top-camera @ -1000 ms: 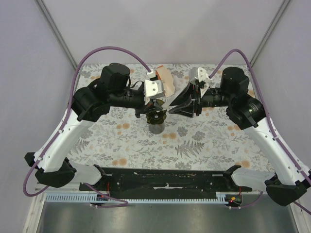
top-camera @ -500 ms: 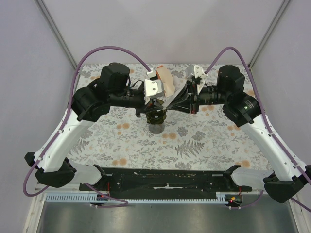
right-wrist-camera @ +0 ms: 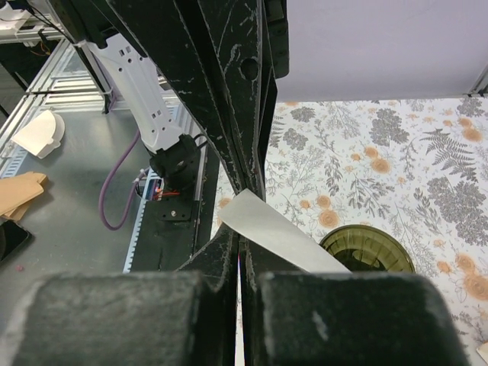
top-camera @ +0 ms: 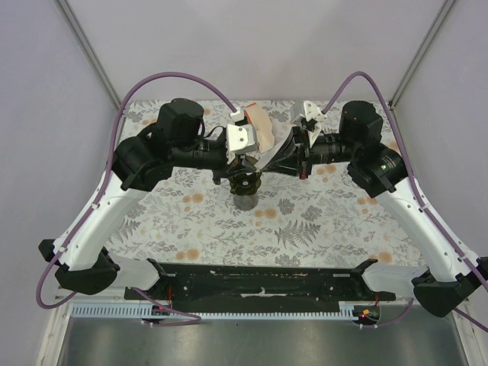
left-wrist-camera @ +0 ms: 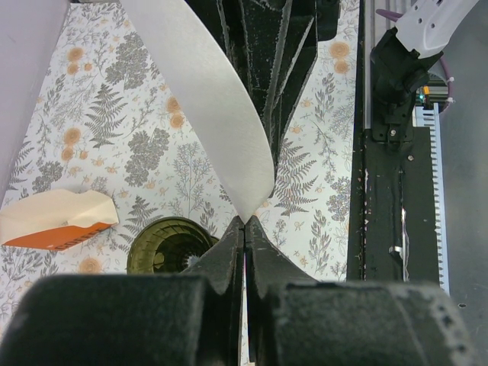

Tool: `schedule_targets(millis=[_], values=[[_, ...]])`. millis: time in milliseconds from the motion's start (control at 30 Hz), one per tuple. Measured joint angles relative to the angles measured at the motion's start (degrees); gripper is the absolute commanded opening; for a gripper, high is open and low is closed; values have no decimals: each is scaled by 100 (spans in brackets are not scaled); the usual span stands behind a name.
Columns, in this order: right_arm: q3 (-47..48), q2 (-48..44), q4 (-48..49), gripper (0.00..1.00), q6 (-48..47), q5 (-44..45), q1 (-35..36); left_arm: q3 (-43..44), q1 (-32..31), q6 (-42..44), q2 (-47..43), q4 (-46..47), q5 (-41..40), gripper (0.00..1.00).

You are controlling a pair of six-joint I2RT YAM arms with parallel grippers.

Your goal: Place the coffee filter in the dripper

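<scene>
Just above the dripper (left-wrist-camera: 164, 244) we hold the coffee filter (left-wrist-camera: 206, 107) mid-air: left gripper (left-wrist-camera: 245, 225) clamped tight on one corner, right gripper (right-wrist-camera: 239, 242) clamped right beside it.

Access to the dripper (top-camera: 245, 185) from above is restricted. The left gripper (left-wrist-camera: 245, 226) and right gripper (right-wrist-camera: 239, 245) meet tip to tip close over its far side. Both are clamped on the coffee filter (left-wrist-camera: 202, 99), which extends from their tips as a sheet. The left wrist housing (top-camera: 240, 139) overhangs the rear-left approach. The orange-and-cream pack (top-camera: 260, 128) lies on the table just behind. Passage is open on the near side, where the floral tabletop (top-camera: 305, 229) runs from the dripper to the black base rail (top-camera: 259, 284). Grey walls (top-camera: 46, 114) bound left, right and rear.
</scene>
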Motion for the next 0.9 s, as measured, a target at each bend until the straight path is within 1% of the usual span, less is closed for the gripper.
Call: schedule_targets(millis=[267,533,567,600,667,733,800,900], values=[[-55,-15,223,0,85,-59,-2,0,0,-24,0,0,-15,2],[-407,-17,352,0,247,-26,-2,0,-2,-92,2,11,-59,2],[-459,-24,352,6,245,-44,-2,0,-2,-101,2,22,-59,2],[-505,-39,350,16,243,-70,-2,0,-2,-107,2,28,-59,2],[-599,-105,348,38,214,-109,-2,0,-2,-111,2,35,-57,2],[-713,-225,350,51,114,-118,-2,0,-2,-120,2,44,-55,2],[-813,-374,356,58,-44,-103,-2,0,-2,-122,2,44,-55,2],[-859,-570,361,65,-256,-81,-2,0,-2,-125,2,44,-46,2]])
